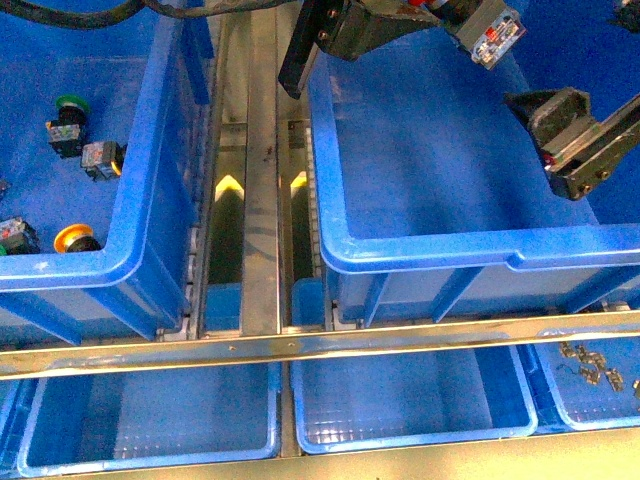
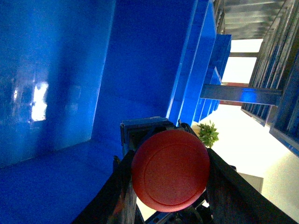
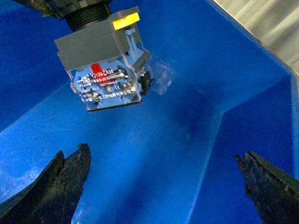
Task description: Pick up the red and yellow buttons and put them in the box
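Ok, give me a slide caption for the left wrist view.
Close-up: left fingers clamp the red button, blue box behind.

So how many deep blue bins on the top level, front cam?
2. Left bin holds loose buttons; right bin sits under the left pincer. Lower trays not counted.

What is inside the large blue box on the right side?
The box shows only bare floor. The left gripper with the red button covers its far part.
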{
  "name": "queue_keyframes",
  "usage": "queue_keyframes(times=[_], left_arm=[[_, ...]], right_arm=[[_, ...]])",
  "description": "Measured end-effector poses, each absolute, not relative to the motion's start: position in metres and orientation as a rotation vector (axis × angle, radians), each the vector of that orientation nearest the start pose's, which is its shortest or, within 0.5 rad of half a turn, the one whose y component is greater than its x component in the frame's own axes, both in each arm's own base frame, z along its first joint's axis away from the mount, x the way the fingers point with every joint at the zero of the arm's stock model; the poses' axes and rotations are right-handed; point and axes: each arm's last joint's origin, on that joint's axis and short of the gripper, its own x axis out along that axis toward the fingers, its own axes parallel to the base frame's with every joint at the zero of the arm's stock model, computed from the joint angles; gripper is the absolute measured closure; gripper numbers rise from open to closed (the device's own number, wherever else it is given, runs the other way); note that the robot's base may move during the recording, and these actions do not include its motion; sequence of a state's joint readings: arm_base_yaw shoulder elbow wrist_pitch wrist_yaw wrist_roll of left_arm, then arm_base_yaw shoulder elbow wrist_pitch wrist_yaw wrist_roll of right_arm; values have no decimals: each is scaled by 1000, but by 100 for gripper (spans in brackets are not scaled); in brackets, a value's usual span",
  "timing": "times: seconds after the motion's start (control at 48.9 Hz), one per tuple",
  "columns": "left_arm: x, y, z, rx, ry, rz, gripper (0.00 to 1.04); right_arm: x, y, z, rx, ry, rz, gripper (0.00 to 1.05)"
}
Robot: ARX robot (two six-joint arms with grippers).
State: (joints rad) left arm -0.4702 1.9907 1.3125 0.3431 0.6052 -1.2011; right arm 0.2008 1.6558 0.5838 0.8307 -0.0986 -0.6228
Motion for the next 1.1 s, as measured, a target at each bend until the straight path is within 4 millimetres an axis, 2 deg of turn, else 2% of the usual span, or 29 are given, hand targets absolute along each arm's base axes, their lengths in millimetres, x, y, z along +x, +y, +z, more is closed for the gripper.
queue_keyframes(times=[0.245,0.45,0.777,0.961,1.104], left_arm=[[387,-221,212,-1086,938,-739,71],[389,-222,213,-1086,935,-740,71],[390,-222,213,-1087,932,-741,71],[390,-221,213,-1088,930,-739,71],[391,-221,213,-1089,930,-738,71]], right_arm=[[314,84,166,-676,75,413,6],[317,96,171,-702,37,456,6],[316,108,168,-766,14,517,6],[322,111,167,-784,-5,499,6],[327,110,167,-786,-4,481,23]])
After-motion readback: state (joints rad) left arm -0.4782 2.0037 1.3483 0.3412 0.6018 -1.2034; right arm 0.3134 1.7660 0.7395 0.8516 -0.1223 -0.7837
